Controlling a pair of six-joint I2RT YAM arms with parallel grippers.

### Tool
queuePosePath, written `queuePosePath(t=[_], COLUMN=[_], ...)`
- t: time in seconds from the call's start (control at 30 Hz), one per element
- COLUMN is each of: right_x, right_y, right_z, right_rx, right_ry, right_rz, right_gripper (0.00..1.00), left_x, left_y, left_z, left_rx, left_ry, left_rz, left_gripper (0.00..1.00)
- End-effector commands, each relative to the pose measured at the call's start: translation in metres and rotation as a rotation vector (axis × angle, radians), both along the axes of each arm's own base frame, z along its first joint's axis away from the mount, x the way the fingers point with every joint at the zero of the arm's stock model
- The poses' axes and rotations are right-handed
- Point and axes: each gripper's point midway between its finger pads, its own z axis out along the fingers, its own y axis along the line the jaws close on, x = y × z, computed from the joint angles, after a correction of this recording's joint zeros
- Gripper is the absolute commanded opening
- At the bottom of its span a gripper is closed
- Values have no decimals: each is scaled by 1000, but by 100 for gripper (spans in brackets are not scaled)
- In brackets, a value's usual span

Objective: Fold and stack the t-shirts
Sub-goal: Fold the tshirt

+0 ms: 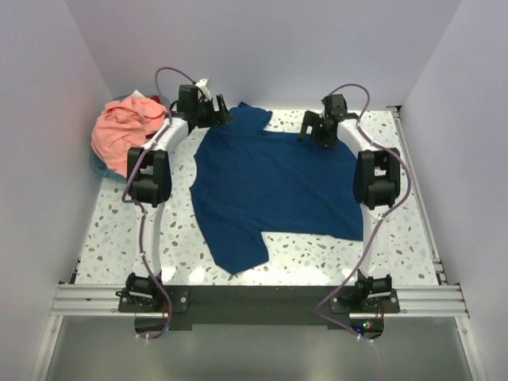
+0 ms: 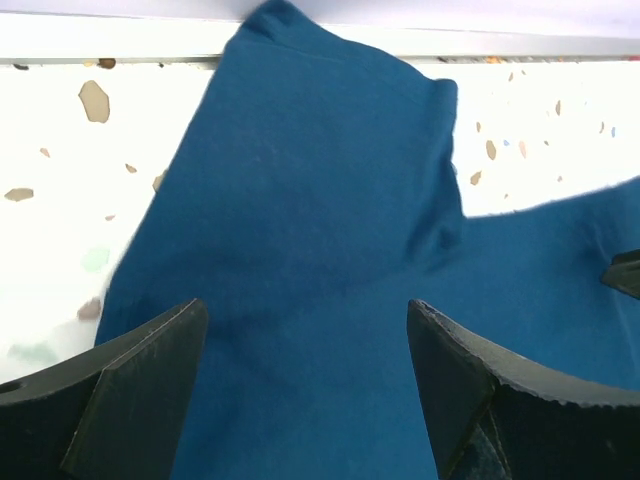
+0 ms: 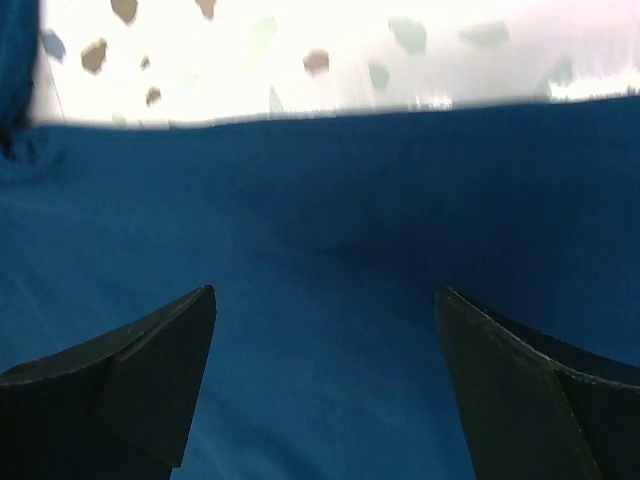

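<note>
Navy shirt (image 1: pixel 270 186): I see it spread open in the middle of the table (image 1: pixel 119 230), one sleeve toward the far edge and one toward me.
Pink shirt (image 1: pixel 123 131): crumpled in a heap at the far left.
Progress: by my reading, nothing is folded or stacked yet, so both shirts remain.
Basket (image 1: pixel 99 165): teal, and it holds the pink shirt. Anything beneath is hidden.
Left gripper (image 2: pixel 305 340): jaws apart over the far sleeve, empty.
Right gripper (image 3: pixel 325 330): jaws apart over the shirt's far right edge, empty.
</note>
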Motion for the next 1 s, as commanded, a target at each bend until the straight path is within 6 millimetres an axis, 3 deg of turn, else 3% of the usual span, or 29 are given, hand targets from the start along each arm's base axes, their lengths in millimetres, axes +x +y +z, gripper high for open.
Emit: queuePosePath(t=[0.0,0.07,0.1,0.2,0.33,0.5,0.7,0.97], right_x=[-17,-35,-42,-67,-99,-117,-121,-115], right_y=[1,-2,-3,-5,-10,-15,-16,-14], right_z=[65,56,63,48,30,16,-2,-16], right_rx=[5,-18,-26,-50,-77,-96,-113,-102], right_ry=[-86,-46,-53,4,71,119,160,169], right_rz=[33,46,51,73,92,105,115,113], right_gripper=[94,94,94,94,94,94,94,94], left_x=[-24,-39,-50,-76,-98,-117,-118,-96], left_y=[-2,-1,6,12,8,2,4,42], left_z=[57,53,40,17,8,-16,-39,-74], left_rx=[54,109,154,218,194,156,147,109], left_ry=[-70,-50,8,96,148,234,285,326], left_rz=[-49,-87,-74,-95,-123,-148,-142,-31], left_gripper=[86,86,86,86,86,86,87,87])
